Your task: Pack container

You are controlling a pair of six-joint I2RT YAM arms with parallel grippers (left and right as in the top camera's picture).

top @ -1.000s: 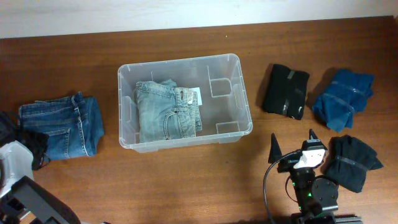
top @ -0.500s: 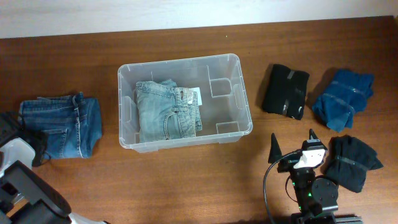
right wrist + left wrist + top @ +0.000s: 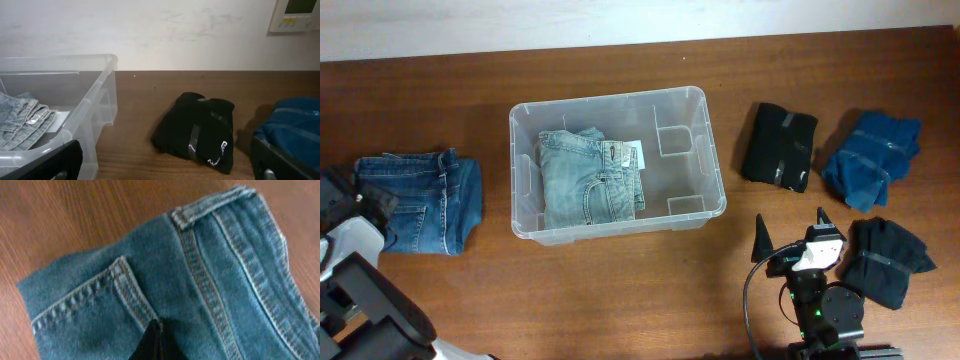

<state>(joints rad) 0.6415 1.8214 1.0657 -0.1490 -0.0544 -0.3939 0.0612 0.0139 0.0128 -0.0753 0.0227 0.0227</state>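
Under both arms a brown wooden table (image 3: 620,290) carries the whole job. A large clear plastic rectangular container (image 3: 610,97) sits well apart from the left jaws to their right. It lies ahead and to the left of the right jaws, between the two arms, probably so either can reach it. Its right half is bare, while a pair of folded pale-blue denim jeans (image 3: 588,180) lies flat in the left half, so packing looks begun, not finished.

Directly beneath the left jaws lies a pair of folded dark-blue denim jeans (image 3: 425,200), seemingly the next item to go in. Straight ahead of the right jaws rests a folded black garment with a grey strip (image 3: 197,130), and a folded bright-blue garment (image 3: 290,130) lies ahead to their right. A second folded black garment (image 3: 890,262) lies just beside them on the right. All three wait within that arm's reach.

At the denim's outer edge the left gripper (image 3: 156,341) shows only a dark tip against the cloth, so I cannot tell whether it has pinched a fold. Parked fairly high, the right gripper (image 3: 790,235) has its jaws spread wide with nothing in them, likely idle.
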